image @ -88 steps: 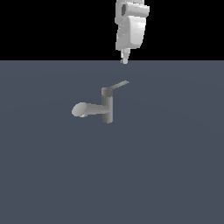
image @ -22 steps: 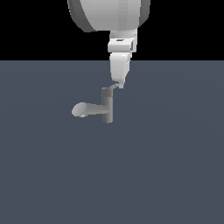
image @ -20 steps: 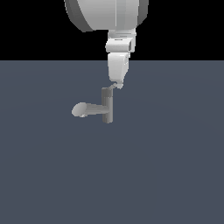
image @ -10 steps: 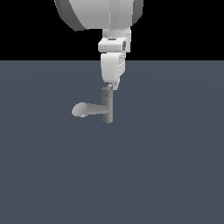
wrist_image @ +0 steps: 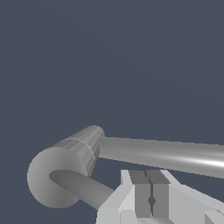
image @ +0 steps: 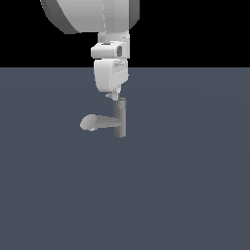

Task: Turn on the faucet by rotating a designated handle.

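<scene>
The grey faucet (image: 119,118) stands on the floor, its rounded spout (image: 89,122) pointing to the exterior view's left. My gripper (image: 113,94) hangs right at the top of the post, slightly to the exterior view's left of it, and covers the handle there. In the wrist view I look down on the post's round cap (wrist_image: 48,186). The thin handle (wrist_image: 83,187) runs from the cap to my fingertips. My gripper (wrist_image: 151,199) is shut, pads pressed together with nothing between them, touching the handle's outer end. The spout (wrist_image: 166,154) stretches away beneath.
A flat dark blue-grey floor (image: 185,185) spreads around the faucet. The arm's large white link (image: 93,17) hangs above the post.
My gripper has slid toward the exterior view's left along the top of the post. The handle, which pointed toward the exterior view's right 4.4 s ago, has swung round with it.
</scene>
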Tool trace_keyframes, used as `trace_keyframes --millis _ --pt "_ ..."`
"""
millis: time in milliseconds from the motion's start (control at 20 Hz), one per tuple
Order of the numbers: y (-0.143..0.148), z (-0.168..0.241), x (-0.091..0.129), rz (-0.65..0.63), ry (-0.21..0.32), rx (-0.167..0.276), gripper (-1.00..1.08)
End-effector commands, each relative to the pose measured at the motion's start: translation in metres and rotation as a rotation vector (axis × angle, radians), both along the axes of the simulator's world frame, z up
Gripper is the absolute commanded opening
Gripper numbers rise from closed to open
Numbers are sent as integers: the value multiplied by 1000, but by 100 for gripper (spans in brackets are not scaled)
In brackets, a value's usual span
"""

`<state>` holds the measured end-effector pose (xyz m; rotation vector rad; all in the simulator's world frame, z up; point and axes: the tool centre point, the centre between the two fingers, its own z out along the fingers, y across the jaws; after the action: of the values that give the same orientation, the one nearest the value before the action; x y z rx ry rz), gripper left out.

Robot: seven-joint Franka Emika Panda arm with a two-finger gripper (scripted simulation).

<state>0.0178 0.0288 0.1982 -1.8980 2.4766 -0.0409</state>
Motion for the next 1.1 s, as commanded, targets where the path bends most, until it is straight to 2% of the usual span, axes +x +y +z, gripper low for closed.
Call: trace_keyframes --millis 0,1050 --pt "0 0 0 -1 0 5 -100" --pt "75 -16 45 48 30 7 -100"
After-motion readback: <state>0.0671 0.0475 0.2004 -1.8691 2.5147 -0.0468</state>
